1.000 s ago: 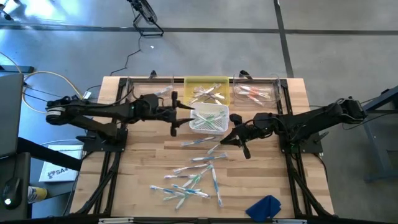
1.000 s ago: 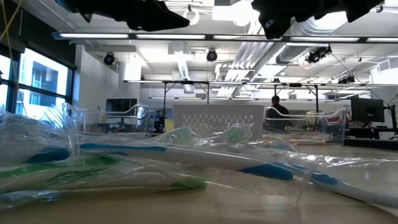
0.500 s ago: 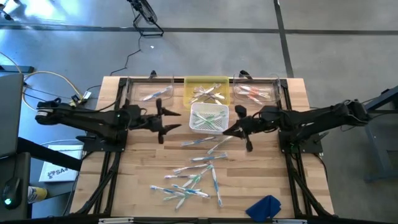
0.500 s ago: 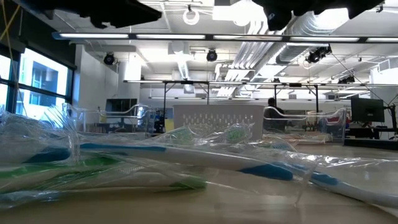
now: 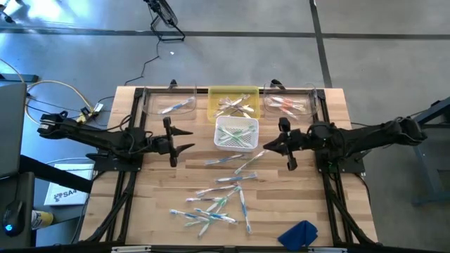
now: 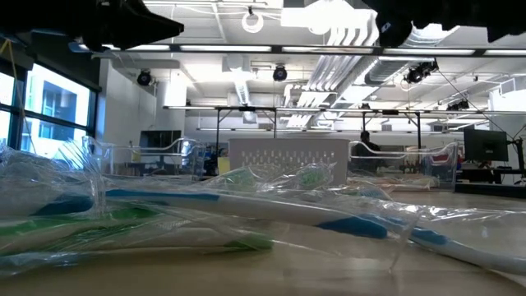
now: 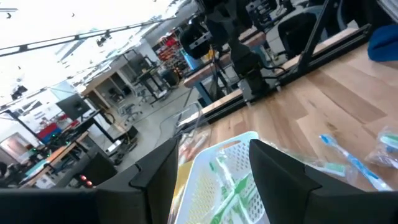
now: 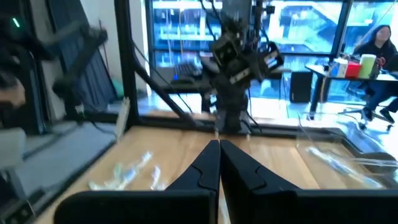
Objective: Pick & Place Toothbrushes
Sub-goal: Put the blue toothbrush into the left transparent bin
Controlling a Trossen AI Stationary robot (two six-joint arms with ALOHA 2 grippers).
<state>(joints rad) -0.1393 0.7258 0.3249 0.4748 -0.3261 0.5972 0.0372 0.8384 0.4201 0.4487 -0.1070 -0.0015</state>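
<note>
While both arms hang above a wooden table [image 5: 162,184], neither holds anything. The left gripper [image 5: 184,138] sits over the table's left half with its two fingers spread wide apart, empty. Just past those fingertips stands a white basket [image 5: 236,133] holding green-accented toothbrushes [image 5: 239,136]; the left wrist view shows this basket [image 7: 217,180] in the gap between the spread fingers [image 7: 277,177].

The right gripper [image 5: 271,147] reaches in from the other side, its fingers pressed together with nothing between them, as the right wrist view shows [image 8: 217,163]. Its tip is just beside the white basket's near right corner, and two wrapped toothbrushes [image 5: 235,163] lie on the wood just below it.

Beyond the basket, along the table's far edge, sit three more containers: a clear bin [image 5: 169,104] with a blue-accented brush, a yellow bin [image 5: 233,102] with pale brushes, and a clear bin [image 5: 287,104] with red-accented brushes.

Well away from both sets of fingers, toward the near edge, a loose scatter of toothbrushes [image 5: 214,204] in clear wrappers lies on the wood. A blue cloth [image 5: 299,233] sits at the near right corner.

A seated person [image 8: 378,53] shows in the room behind.
</note>
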